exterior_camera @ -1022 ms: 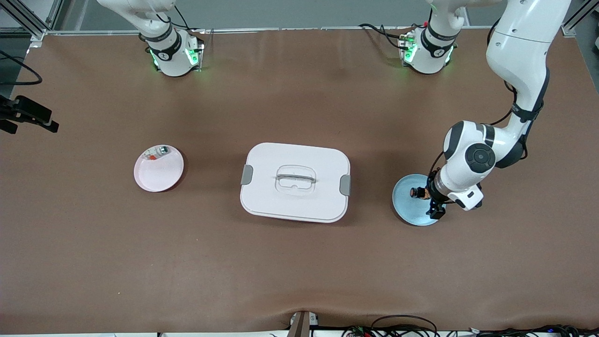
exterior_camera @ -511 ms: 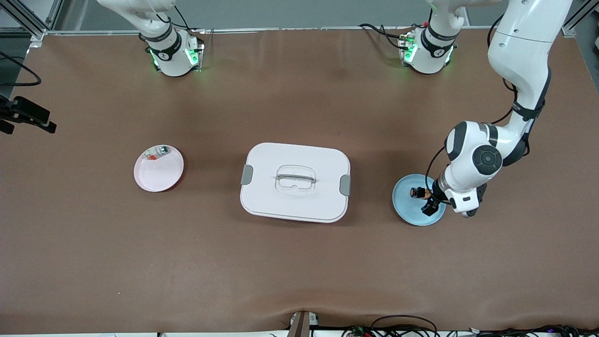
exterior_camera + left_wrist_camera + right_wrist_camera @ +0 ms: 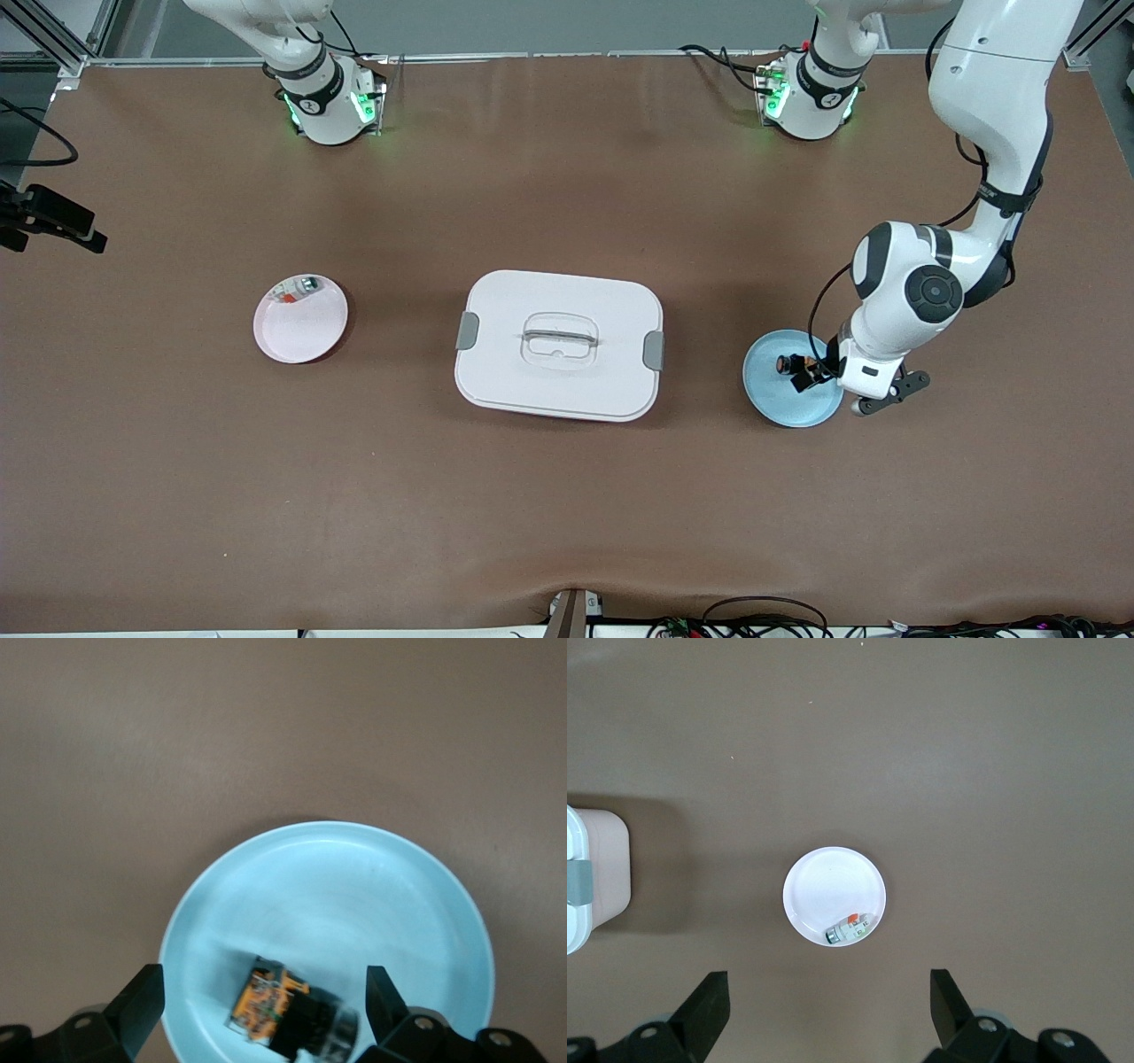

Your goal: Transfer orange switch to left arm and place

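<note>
No writing reads — left gripper (image 3: 257, 1010) spread around the orange switch (image 3: 288, 1017) on the blue plate (image 3: 416, 904); right gripper (image 3: 824, 1010) spread.

Brown table (image 3: 567, 496) (box (image 3: 558, 344), plates)

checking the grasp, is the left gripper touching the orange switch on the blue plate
Apart. The left wrist view shows the left gripper open, its fingers standing either side of the orange switch with bare blue plate visible between each finger and the switch.

Blue plate (image 3: 780, 403), white box (image 3: 560, 306)
</note>
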{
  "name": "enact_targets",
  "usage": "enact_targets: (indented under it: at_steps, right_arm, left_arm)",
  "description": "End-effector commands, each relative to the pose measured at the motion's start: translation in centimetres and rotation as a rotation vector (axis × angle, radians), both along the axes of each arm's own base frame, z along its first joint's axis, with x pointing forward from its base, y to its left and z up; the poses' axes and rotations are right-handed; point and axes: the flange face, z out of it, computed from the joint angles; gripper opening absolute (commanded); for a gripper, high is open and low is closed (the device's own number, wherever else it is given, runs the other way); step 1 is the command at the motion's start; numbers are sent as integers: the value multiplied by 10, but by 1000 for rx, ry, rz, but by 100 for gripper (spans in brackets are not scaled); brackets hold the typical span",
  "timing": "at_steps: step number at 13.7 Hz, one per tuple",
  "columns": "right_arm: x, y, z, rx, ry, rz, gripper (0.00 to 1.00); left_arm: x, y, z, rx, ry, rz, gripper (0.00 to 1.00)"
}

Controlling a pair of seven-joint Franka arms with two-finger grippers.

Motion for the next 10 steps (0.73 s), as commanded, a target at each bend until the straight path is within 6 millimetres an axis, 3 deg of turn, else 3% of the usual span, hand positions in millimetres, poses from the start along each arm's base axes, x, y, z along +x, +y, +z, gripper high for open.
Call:
enact_targets:
  at_steps: [1, 3, 10]
  right_arm:
    - [-10, 4, 3, -7, 0, -23, 100]
    - [-10, 4, 3, -5, 0, -23, 100]
    - [-9, 4, 2, -2, -3, -23, 100]
  left_arm:
    - [-5, 4, 17, 31, -10, -232, 100]
    - [-2, 4, 30, 38, -31, -327, 100]
    - [3, 10, 71, 45, -79, -340, 100]
